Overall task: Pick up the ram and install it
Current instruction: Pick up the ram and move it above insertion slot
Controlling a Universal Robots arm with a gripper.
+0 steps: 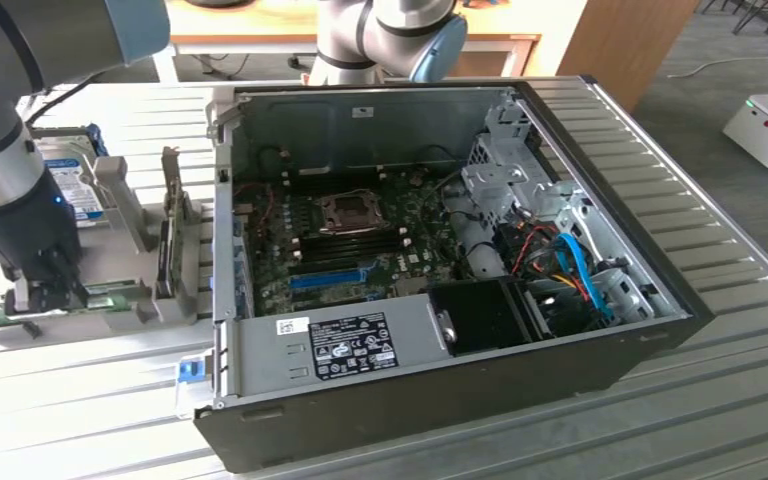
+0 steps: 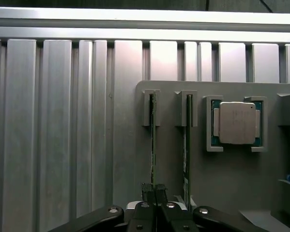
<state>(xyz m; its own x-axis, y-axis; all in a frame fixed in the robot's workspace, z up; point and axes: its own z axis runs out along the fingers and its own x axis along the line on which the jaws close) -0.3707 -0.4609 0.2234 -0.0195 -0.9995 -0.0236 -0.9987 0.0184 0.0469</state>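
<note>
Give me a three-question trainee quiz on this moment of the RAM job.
1. True or false: the ram is already seated inside the computer case.
2. Multiple choice: the gripper is A) wide open, B) shut on the ram, C) shut with nothing between its fingers.
3. Fill in: in the gray holder, past the second stick, sits a square ___.
Key: 1 false, it stands on edge in the holder; 2 B; 3 processor chip.
</note>
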